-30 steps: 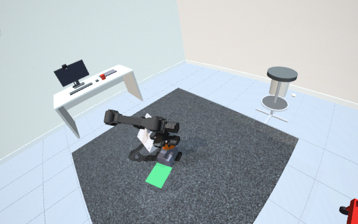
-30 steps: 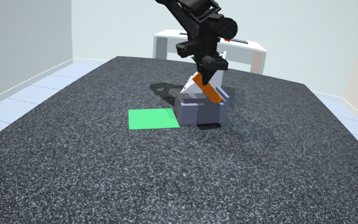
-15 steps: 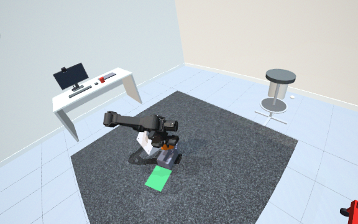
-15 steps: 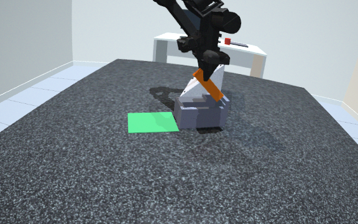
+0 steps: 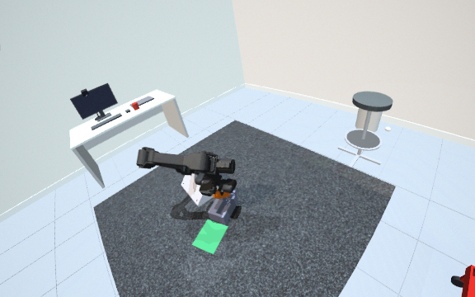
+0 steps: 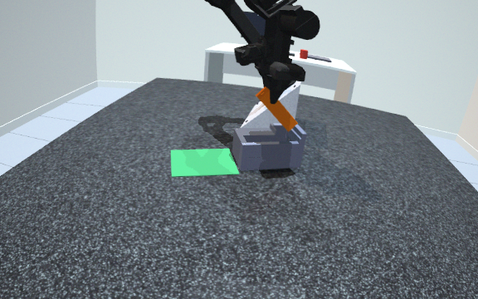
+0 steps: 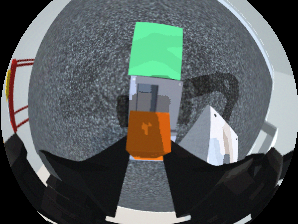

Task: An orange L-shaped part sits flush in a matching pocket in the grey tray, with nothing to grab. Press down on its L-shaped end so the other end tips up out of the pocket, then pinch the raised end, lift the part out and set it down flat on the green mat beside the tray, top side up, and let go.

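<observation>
The orange part [image 5: 222, 195] [image 6: 281, 111] [image 7: 149, 131] is steeply tilted in the exterior view, its upper end to the left and its lower end over the right end of the tray. My gripper [image 6: 274, 99] [image 7: 146, 140] is shut on it, with one dark finger on each side. Whether the lower end touches the tray is unclear. The grey tray [image 5: 218, 214] [image 6: 264, 159] [image 7: 173, 90] shows its open pocket. The flat green mat [image 5: 210, 237] [image 6: 202, 163] [image 7: 157, 50] lies beside the tray, at its left in the exterior view, with nothing on it.
A white slanted panel [image 5: 190, 190] [image 7: 202, 137] stands close beside the tray, behind it in the exterior view. The arm reaches in above the tray. A white desk [image 5: 124, 118] [image 6: 280, 66] and a round stool [image 5: 372, 100] stand farther off.
</observation>
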`<state>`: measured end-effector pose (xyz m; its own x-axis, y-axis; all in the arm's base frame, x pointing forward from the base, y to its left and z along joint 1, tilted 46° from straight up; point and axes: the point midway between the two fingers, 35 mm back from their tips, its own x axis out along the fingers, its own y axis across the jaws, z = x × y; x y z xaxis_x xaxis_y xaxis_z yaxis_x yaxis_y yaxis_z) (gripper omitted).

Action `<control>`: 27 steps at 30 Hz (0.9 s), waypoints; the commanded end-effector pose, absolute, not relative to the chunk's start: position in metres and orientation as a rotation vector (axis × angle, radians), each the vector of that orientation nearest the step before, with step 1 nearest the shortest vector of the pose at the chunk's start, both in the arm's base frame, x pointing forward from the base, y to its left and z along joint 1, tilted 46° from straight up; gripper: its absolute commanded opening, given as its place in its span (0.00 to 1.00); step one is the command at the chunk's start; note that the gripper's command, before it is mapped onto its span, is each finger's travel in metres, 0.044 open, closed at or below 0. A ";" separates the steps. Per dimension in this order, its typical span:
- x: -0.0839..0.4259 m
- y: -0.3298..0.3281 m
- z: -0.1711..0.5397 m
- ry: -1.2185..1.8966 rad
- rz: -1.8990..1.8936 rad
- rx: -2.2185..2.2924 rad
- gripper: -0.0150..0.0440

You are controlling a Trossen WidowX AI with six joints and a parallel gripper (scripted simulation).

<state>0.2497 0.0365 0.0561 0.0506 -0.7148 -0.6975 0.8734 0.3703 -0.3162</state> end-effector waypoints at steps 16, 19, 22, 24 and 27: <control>0.288 -0.024 0.119 0.900 -1.226 0.219 0.25; 0.294 -0.033 0.129 0.900 -1.226 0.219 0.25; 0.301 -0.043 0.140 0.899 -1.227 0.218 0.25; 0.305 -0.049 0.147 0.898 -1.227 0.218 0.25; 0.310 -0.059 0.158 0.898 -1.227 0.218 0.25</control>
